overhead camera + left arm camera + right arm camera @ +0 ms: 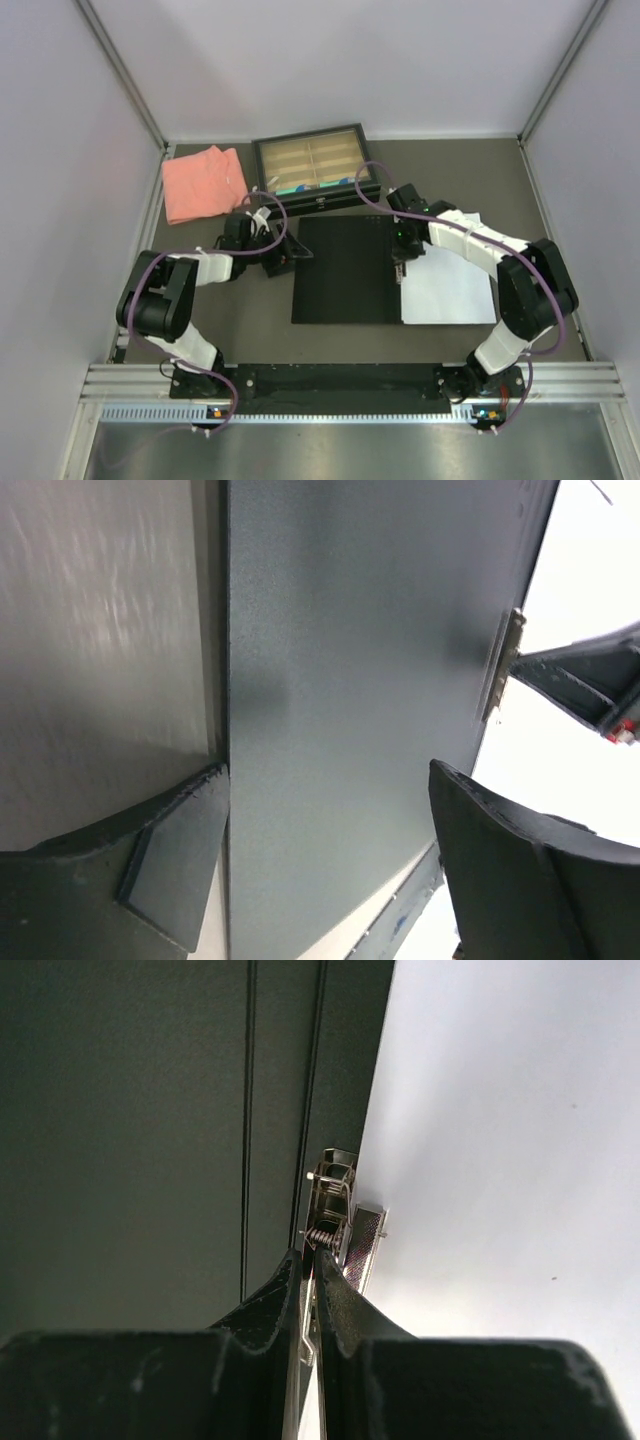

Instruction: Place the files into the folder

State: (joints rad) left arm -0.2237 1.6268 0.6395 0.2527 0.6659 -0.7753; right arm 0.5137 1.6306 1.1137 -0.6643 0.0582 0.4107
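Observation:
The folder [345,270] lies open on the table with its matte black inside up. The files [450,290] are a white stack on its right half; no print shows in the glare. My right gripper [400,262] is shut on the thin metal lever of the folder's spring clip [335,1200], at the seam between the black panel [150,1110] and the white sheet [500,1110]. My left gripper [290,255] is open at the black panel's left edge [228,680], one finger [180,850] over the table, the other [500,850] over the panel.
A black-framed tray with tan compartments [310,165] stands just behind the folder. A folded salmon-pink cloth [203,183] lies at the back left. Pale walls close in both sides. In the left wrist view the right gripper [590,680] shows beyond the clip [503,665].

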